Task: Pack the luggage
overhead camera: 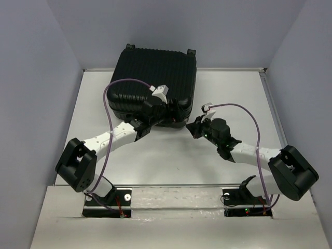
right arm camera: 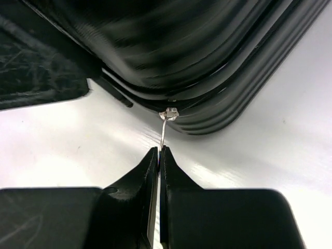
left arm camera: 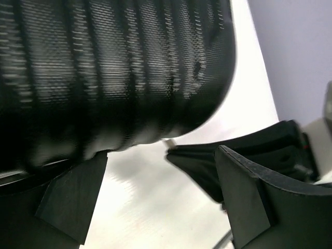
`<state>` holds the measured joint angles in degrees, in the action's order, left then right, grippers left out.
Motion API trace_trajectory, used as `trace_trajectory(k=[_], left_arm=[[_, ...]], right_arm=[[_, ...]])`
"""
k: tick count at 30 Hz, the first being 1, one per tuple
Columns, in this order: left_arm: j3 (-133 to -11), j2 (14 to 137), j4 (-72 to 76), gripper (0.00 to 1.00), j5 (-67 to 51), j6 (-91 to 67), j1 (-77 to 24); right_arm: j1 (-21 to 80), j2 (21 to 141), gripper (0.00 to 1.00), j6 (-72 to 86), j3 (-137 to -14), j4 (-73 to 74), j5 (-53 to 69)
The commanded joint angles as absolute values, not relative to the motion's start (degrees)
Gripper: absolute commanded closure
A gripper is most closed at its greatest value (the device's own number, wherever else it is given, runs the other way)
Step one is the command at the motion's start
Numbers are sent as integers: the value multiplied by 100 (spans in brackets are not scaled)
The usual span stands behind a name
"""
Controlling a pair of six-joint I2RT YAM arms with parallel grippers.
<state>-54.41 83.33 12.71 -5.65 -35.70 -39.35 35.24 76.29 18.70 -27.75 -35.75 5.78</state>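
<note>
The suitcase [overhead camera: 154, 83] is laid flat at the far middle of the bench [overhead camera: 155, 166], with its wheeled end turned to the back wall [overhead camera: 171, 26]. Its two ribbed black shells are seen closed on each other, so the inside is hidden and the contents cannot be told. Nothing is seen resting on the upper shell.

The right hand [overhead camera: 197, 127] is held above the bench just off the near right corner of the suitcase. In the right wrist view its fingers [right arm camera: 140, 176] are pressed together on a thin silver zipper pull [right arm camera: 164, 132], which is held between the tips. The pull is stretched from the hand to the slider at the rounded corner, in the seam between the two shells.

The left hand [overhead camera: 179, 115] is positioned at the same near edge, just left of the right hand. Its fingers [left arm camera: 72, 197] are spread wide and nothing is held. In the left wrist view the ribbed shell [left arm camera: 114, 72] is seen close above the fingers, and the tip of the right hand [left arm camera: 207, 163] is seen low between them.

A purple cable [overhead camera: 109, 104] is looped above the left arm, partly over the near left corner of the suitcase. A second cable [overhead camera: 254, 122] is arched over the right arm.
</note>
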Motion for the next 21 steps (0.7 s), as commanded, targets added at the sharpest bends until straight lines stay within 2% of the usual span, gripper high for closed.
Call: trace_trajectory(k=[1, 3, 10, 14, 18, 19, 21], left_arm=[[-6108, 8674, 1899, 2, -509, -3559, -4016], [-6388, 8745, 1829, 3, -615, -3595, -4095], [-6802, 8526, 1337, 1, -1018, -3569, -4228], [-7389, 7887, 468, 1, -661, -3095, -4166], [-7874, 7322, -702, 1, -342, -2795, -3229], [-7918, 7252, -790, 1, -369, -2778, -2512], [-7937, 7242, -1037, 1, -360, -2769, -1735]], right_arm=[[4665, 7855, 93, 2320, -2733, -3461, 898], [5043, 8155, 93, 2425, -2943, -3629, 678], [5098, 9096, 93, 3549, -2822, -5911, -182], [5098, 8755, 93, 3508, -2603, -5592, -806], [5098, 8385, 93, 3340, -2496, -5142, -826], [5098, 8333, 93, 3314, -2461, -5081, -817], [5098, 8323, 93, 3296, -2435, -5045, -791]])
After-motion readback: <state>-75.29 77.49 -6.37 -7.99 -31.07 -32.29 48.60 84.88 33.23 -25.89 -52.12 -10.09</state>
